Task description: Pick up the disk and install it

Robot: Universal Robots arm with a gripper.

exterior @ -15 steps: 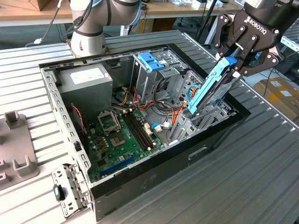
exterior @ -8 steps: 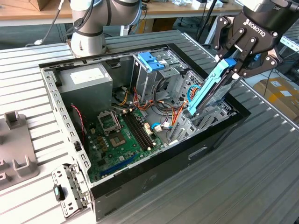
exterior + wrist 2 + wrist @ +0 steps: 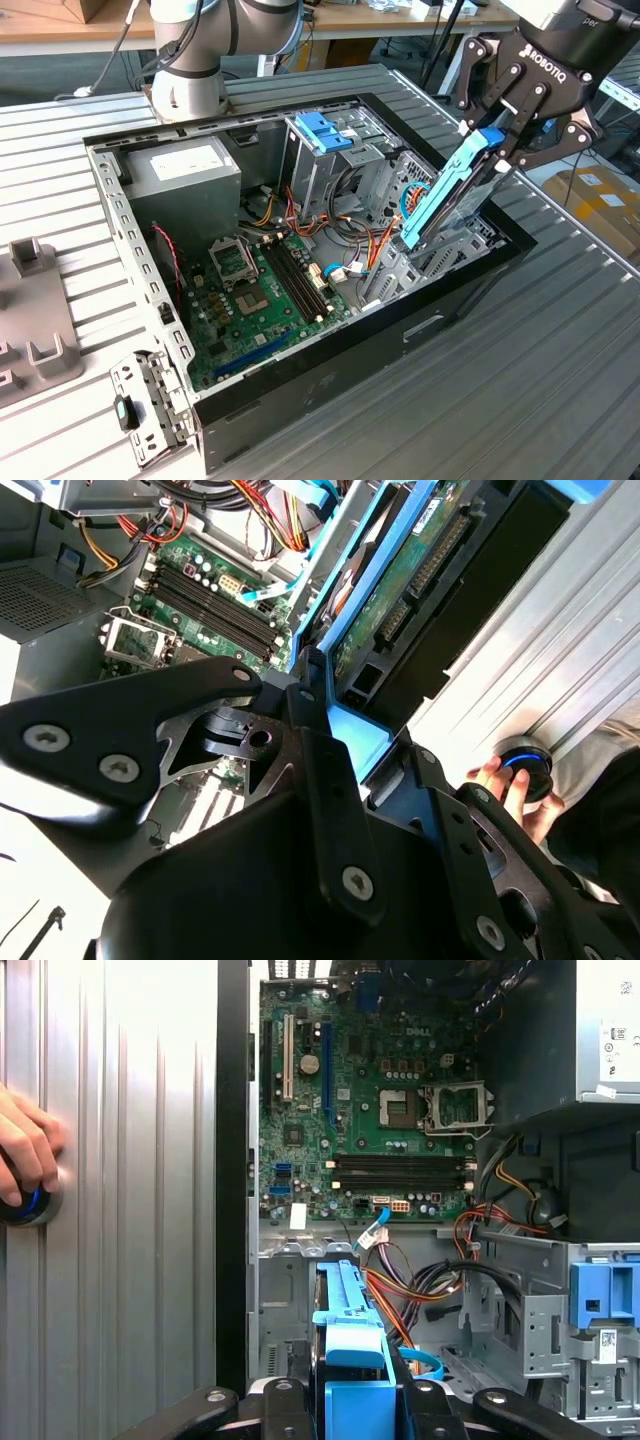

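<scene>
The disk [image 3: 447, 195] showed bright blue plastic edging; the gripper [image 3: 497, 138] looked matt black metal, the bench [image 3: 560, 380] ribbed, apparently brushed aluminium.

Bright, even light fills the exterior view, probably from ceiling fixtures, since the shadows lie soft and short. The ribbed metal table [image 3: 560, 330] gives back a pale sheen without hard glare. Inside the open computer case [image 3: 300, 385] the walls shade the motherboard [image 3: 260, 290], and the darkest pocket sits beside the power supply [image 3: 185, 170]. In the first wrist view the table's slats wash out almost to white in streaks. In the second wrist view the black gripper [image 3: 350, 730] reads as a dark mass, a patch beside it burns out to plain white, and the disk [image 3: 430, 590] has blue rails that glow vivid cyan.
</scene>
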